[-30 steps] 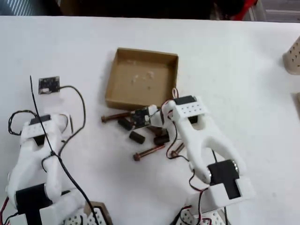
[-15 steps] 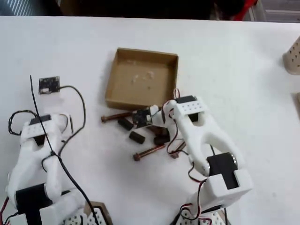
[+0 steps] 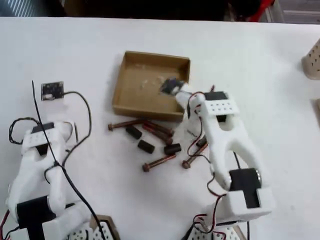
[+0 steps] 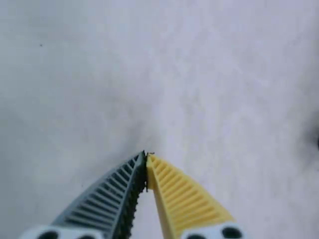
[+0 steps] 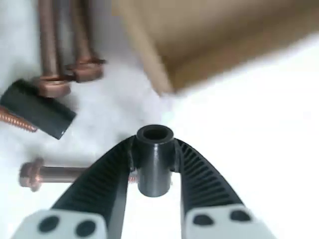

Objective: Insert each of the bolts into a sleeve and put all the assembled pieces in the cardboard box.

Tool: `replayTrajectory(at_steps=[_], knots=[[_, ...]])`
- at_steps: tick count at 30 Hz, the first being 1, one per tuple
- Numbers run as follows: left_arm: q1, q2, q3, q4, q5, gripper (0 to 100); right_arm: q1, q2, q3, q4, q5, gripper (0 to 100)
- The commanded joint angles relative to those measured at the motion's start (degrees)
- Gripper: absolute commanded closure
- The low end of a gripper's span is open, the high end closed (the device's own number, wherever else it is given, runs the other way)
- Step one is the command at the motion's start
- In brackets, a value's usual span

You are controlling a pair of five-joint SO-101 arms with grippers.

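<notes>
The right gripper [image 5: 154, 149] is clamping its fingers [image 5: 102, 181] on a black sleeve [image 5: 154, 164]. The sleeve is standing upright between them, with its open bore facing the wrist camera. It is hanging just off a corner of the cardboard box [image 5: 224, 45]. As far as the wrist view lets me judge, it is over white tabletop [image 5: 259, 124] rather than over the box floor (in the high view the wrist is covering the fingers).

The box is sitting open, its brown floor showing bare in the high view. The right arm [image 3: 225, 135] is stretching up to the box's near wall, at the corner where the sleeve is hanging.

Several copper-coloured bolts [image 3: 160, 162] are lying flat on the tabletop just in front of that near wall. None of them is sitting in a sleeve. Three loose sleeves [image 3: 146, 146] are lying among the bolts, also in front of the box and outside it.

The left gripper [image 4: 146, 158] is holding its grey and yellow fingers together, tips touching, with nothing between them. It is pointing at bare tabletop. The left arm [image 3: 42, 165] is resting well apart from the box. Its wrist camera, a small circuit board [image 3: 52, 90] with a black cable, is on that same side of the box, apart from it.
</notes>
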Motion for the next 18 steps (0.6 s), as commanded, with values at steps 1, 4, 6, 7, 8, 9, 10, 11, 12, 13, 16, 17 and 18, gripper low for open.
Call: replayTrajectory(at_steps=[1, 4, 6, 7, 8, 9, 10, 11, 12, 13, 16, 17, 18], knots=[[-0.2, 0.2, -2.8, 0.4, -0.6, 98, 2.7, -7.3, 0.8, 5.3, -19.2, 98.1], [-0.1, 0.3, -2.8, 0.4, -0.6, 98, 4.2, -11.1, 7.1, 5.9, -21.6, 98.1], [0.0, 0.4, -2.8, 0.4, -0.6, 98, 6.2, -14.1, 11.4, 5.7, -21.8, 98.1], [0.0, 0.5, -2.8, 0.2, -0.6, 98, 7.3, -16.0, 13.7, 5.0, -22.0, 98.1], [0.2, 0.5, -2.7, -0.5, -0.6, 98, 8.3, -17.9, 16.2, 4.2, -22.1, 98.1], [0.7, 0.5, -2.5, -0.7, -0.6, 98, 9.4, -20.3, 18.5, 3.2, -22.1, 98.1], [0.9, 0.5, -2.5, -0.9, -0.6, 98, 10.4, -23.0, 21.0, 2.2, -22.1, 98.1], [1.3, 0.4, -2.5, -0.9, -0.6, 98, 11.4, -25.6, 23.5, 1.5, -22.1, 98.1], [1.3, 0.2, -2.5, -0.8, -0.6, 98, 12.3, -28.6, 26.2, 1.1, -21.9, 98.1], [1.3, 0.1, -2.5, -0.8, -0.6, 98, 12.5, -30.8, 28.8, 1.1, -21.5, 98.1], [1.5, 0.0, -2.5, -0.7, -0.6, 97, 13.5, -36.6, 35.2, 1.1, -20.5, 98.1], [2.2, 0.0, -2.5, -0.6, -0.6, 97, 14.7, -38.0, 36.5, 0.8, -20.2, 98.1], [3.2, 0.0, -2.6, 0.2, -0.6, 97, 16.3, -39.3, 37.5, 0.0, -20.5, 98.1]])
